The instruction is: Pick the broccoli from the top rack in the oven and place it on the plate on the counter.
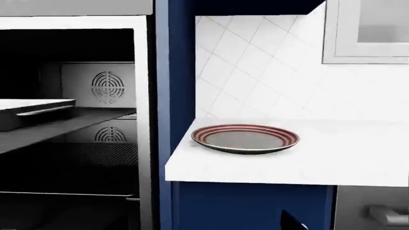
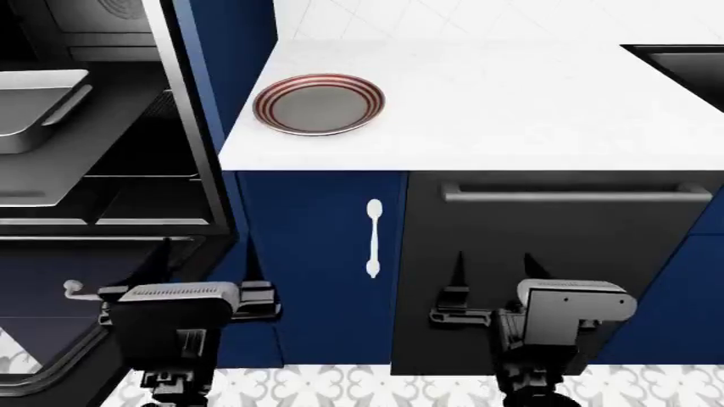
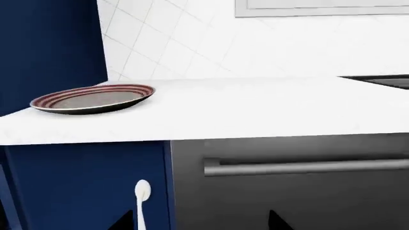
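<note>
The broccoli is not in view. The oven [image 2: 102, 178] stands open at the left, with its grey cavity [image 1: 96, 86] showing. The top rack [image 1: 70, 125] carries a silver tray [image 2: 34, 106] whose right part is in view and empty. The plate [image 2: 319, 104] with red and white rings sits empty on the white counter [image 2: 509, 102] beside the oven; it also shows in the left wrist view [image 1: 246, 139] and the right wrist view [image 3: 93, 99]. My left gripper [image 2: 209, 259] and right gripper [image 2: 493, 271] hang low in front of the cabinets, both open and empty.
The oven door [image 2: 34, 365] hangs open low at the left. A navy cabinet with a white handle [image 2: 375, 237] and a black appliance front with a bar handle [image 2: 565, 195] stand under the counter. A dark sink [image 2: 679, 64] is at the far right.
</note>
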Tool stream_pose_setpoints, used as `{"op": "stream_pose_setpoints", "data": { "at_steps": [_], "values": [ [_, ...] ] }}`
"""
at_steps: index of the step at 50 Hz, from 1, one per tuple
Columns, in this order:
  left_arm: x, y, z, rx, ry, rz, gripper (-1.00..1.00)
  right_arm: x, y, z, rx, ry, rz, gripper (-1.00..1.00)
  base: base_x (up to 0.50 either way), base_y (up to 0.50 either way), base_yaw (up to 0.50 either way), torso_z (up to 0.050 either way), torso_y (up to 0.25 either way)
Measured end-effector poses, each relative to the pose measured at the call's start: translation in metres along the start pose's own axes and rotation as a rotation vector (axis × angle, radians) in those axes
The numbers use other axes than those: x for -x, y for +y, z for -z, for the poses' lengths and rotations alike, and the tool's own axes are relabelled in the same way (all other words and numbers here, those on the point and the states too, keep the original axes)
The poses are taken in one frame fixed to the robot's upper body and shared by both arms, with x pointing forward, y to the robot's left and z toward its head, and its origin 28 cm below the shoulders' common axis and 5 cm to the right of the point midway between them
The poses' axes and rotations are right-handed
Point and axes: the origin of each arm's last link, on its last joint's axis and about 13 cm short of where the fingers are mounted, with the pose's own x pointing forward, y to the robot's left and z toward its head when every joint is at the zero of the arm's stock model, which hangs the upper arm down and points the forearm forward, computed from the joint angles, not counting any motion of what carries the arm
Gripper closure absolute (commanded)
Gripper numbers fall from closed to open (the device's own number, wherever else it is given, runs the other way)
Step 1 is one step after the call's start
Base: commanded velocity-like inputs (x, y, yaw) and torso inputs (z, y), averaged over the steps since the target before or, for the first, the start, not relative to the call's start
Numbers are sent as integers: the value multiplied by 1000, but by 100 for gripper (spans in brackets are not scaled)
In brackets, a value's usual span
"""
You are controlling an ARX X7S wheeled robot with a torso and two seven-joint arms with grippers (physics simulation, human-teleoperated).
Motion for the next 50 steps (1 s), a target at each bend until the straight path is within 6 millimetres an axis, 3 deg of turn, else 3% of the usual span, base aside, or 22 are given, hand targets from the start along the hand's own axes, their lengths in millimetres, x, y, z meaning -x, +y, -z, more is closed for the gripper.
{"op": "stream_pose_setpoints", "data": {
  "at_steps": [13,22,32,50],
  "values": [
    [-42,6,-135,-1,-266,-34,-100,-20,-2,-133,-53,-205,-34,-100,0,0,0,0,0],
    [-45,10,-191,-12,-390,-56,-100,-16,-3,-190,-62,-333,-59,-100,0,11,0,0,0],
    [-43,11,-214,-23,-450,-68,-100,-9,-4,-212,-69,-395,-78,-100,0,500,0,0,0],
    [-42,13,-221,-36,-456,-93,-100,-1,-2,-215,-91,-409,-110,-100,0,500,0,0,0]
  ]
}}
